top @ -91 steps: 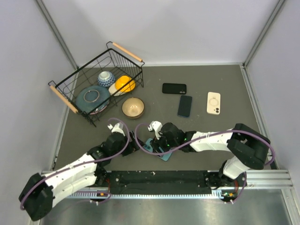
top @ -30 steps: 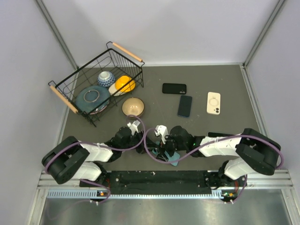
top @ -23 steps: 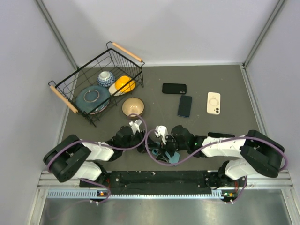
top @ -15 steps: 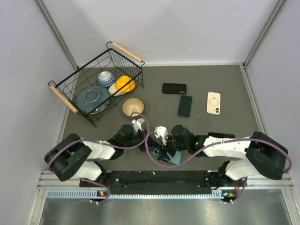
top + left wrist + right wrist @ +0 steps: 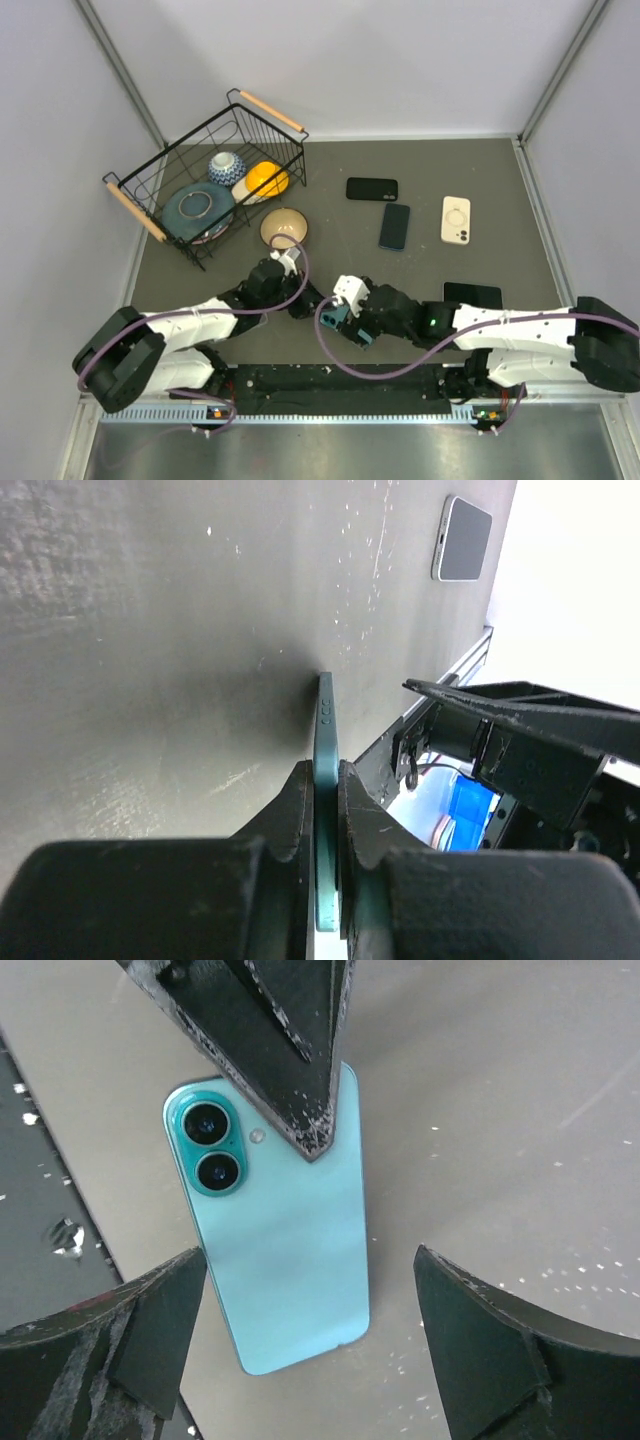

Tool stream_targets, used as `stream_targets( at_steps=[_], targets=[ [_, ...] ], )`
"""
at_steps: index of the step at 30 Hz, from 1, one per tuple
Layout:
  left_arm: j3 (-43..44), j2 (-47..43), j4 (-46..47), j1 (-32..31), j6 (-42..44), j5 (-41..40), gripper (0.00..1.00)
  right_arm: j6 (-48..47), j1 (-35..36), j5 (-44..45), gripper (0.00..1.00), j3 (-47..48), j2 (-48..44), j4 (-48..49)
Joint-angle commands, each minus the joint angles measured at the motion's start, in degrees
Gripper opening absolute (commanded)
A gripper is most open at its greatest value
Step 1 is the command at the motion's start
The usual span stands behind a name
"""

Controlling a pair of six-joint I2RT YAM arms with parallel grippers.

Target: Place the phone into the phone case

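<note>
Near-side above the counter (image 5: 450,170), left jaws clench the phone (image 5: 285,1260), pickup done; right jaws gape above; next needs a steady handover.

The phone (image 5: 280,1240) is pale teal, its camera rings a darker teal. The table (image 5: 450,270) is dark grey, flecked with white. The basket (image 5: 175,143) is black wire with light wooden handles (image 5: 271,110). Inside it are a blue-and-white patterned bowl (image 5: 227,166), a yellow bowl (image 5: 266,179) and a slate-blue plate (image 5: 198,207). Outside it is a tan bowl (image 5: 284,229). Farther back lie a black slab (image 5: 372,188), a navy slab (image 5: 395,226) and a cream case (image 5: 456,219) marked with a pale ring. The arms (image 5: 510,325) are white with black joints, and their cables (image 5: 321,335) are purple.
</note>
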Motion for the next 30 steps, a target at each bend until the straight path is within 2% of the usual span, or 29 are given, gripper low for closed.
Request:
stream_targets(
  at_steps=[1, 4, 9, 14, 17, 20, 21, 23, 24, 27, 30],
  targets=[
    [3.6, -4.4, -8.7, 0.6, -2.8, -5.1, 0.00, 0.8, 6.0, 16.0, 0.82, 1.1, 1.7, 1.3],
    [3.4, -6.6, -10.6, 1.4, -5.6, -5.6, 0.00, 0.7, 9.0, 21.4, 0.77, 2.4, 5.1, 1.6],
    [4.7, -9.9, -16.6, 3.2, -8.0, -5.1, 0.00, 0.5, 13.5, 28.6, 0.76, 5.5, 12.9, 3.8],
    [6.5, -14.6, -25.1, 3.5, -9.0, -9.7, 0.00, 0.6, 14.7, 31.3, 0.74, 7.1, 17.4, 6.5],
    [6.0, -16.8, -26.6, 3.6, -11.3, -10.5, 0.00, 0.7, 14.7, 34.8, 0.65, 7.4, 19.2, 8.0],
    [5.1, -18.9, -29.2, 3.7, -14.5, -10.7, 0.00, 0.2, 15.0, 37.2, 0.46, 7.3, 19.0, 10.3],
    [4.7, -19.6, -28.9, 3.6, -15.4, -10.2, 0.00, -0.8, 15.2, 37.5, 0.37, 6.8, 18.7, 11.8],
    [3.3, -21.4, -28.7, 3.6, -16.3, -10.0, 0.00, -2.9, 16.2, 37.0, 0.30, 5.2, 17.3, 16.0],
    [2.9, -21.8, -28.3, 3.6, -17.0, -9.7, 0.00, -4.6, 16.4, 35.7, 0.25, 3.4, 16.9, 21.1],
    [1.1, -23.0, -26.9, 3.6, -18.9, -8.3, 0.00, -6.5, 17.0, 34.2, 0.18, 1.2, 16.8, 27.1],
    [0.4, -23.7, -26.5, 3.6, -20.1, -6.0, 0.00, -8.3, 17.7, 35.1, 0.20, 1.2, 19.2, 30.0]
  ],
)
